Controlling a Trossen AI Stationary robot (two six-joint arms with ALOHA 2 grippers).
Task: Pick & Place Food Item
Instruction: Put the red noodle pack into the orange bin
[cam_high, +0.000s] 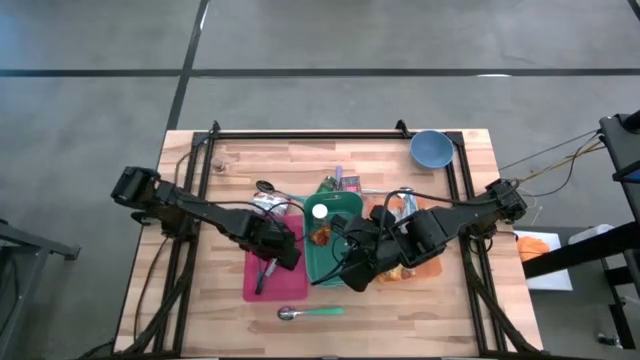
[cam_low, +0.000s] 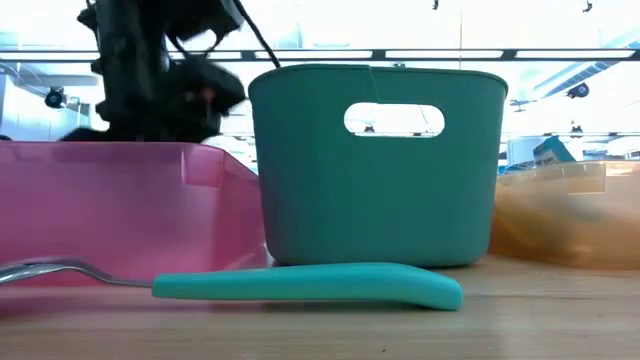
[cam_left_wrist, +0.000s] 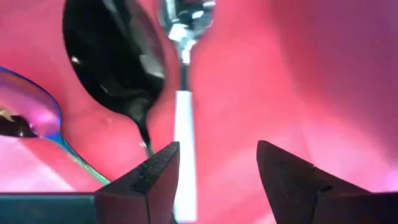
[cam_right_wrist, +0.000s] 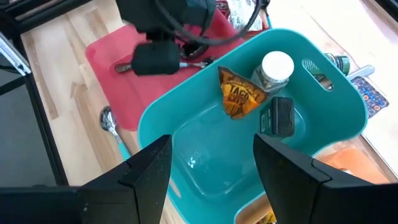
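I hold the left gripper (cam_left_wrist: 217, 180) spread over the pink tray (cam_left_wrist: 323, 81), apparently empty; lift straight, clearing the white-handled spoon (cam_left_wrist: 184, 124); right gripper (cam_right_wrist: 211, 171) spread above the teal bin (cam_right_wrist: 348, 106).

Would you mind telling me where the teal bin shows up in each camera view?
High view: teal bin at table centre, between both grippers.
Low view: fills the middle.
Left wrist view: not in it.
Right wrist view: centre, open top.
Shared landmark: the pink tray beside it.
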